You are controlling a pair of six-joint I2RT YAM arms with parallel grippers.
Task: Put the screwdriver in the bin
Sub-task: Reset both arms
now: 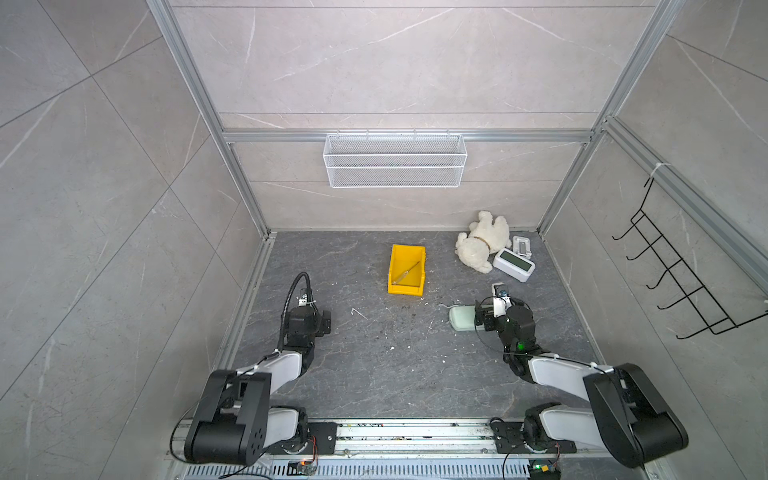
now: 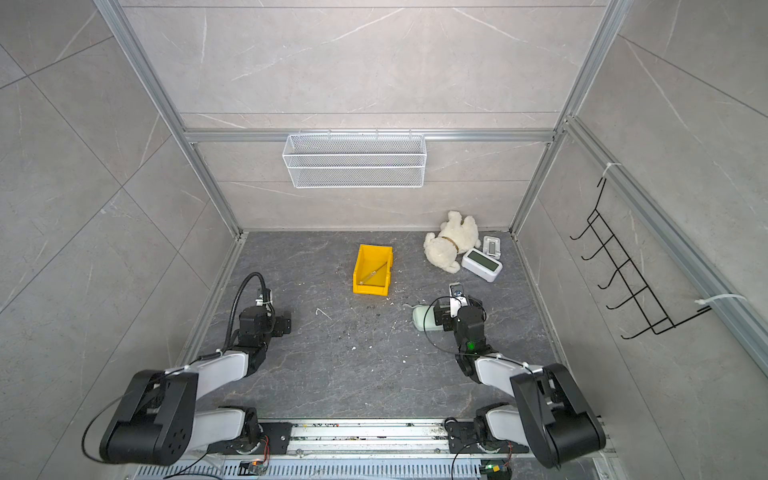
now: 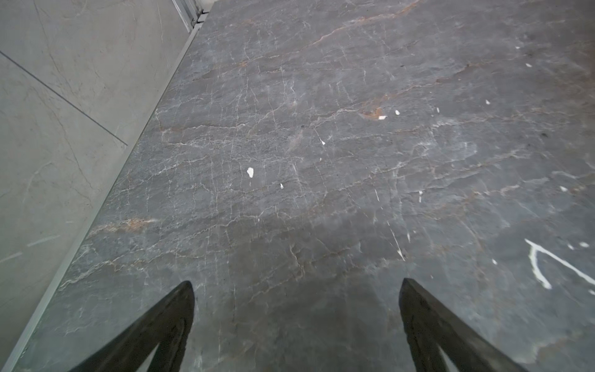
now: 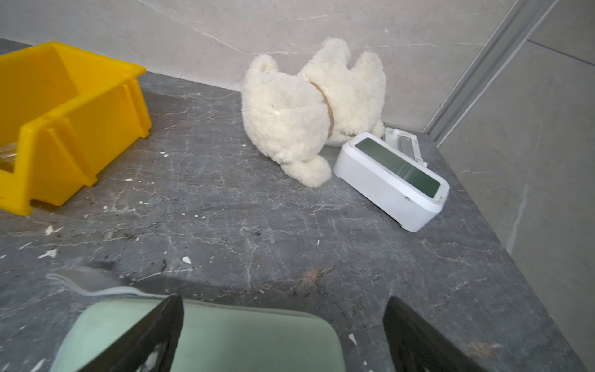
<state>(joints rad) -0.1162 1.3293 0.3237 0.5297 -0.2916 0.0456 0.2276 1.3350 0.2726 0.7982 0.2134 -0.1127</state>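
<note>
the left gripper (image 3: 296,283) hangs over bare grey table (image 1: 374,365), its fingers spread wide and holding nothing. toward the middle, the screwdriver (image 1: 406,273) lies slantwise inside the yellow bin (image 1: 397,286). further right, the right gripper (image 4: 283,302) stands parted and empty above a pale green pad (image 4: 241,341), with a plush dog (image 1: 482,242) and white clock (image 1: 514,265) behind it

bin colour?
Bright yellow, the bin shows best in the right wrist view.

white plush dog (image 1: 482,241), white clock (image 1: 513,264), pale green pouch (image 4: 225,338), wire basket (image 1: 395,160)
</note>
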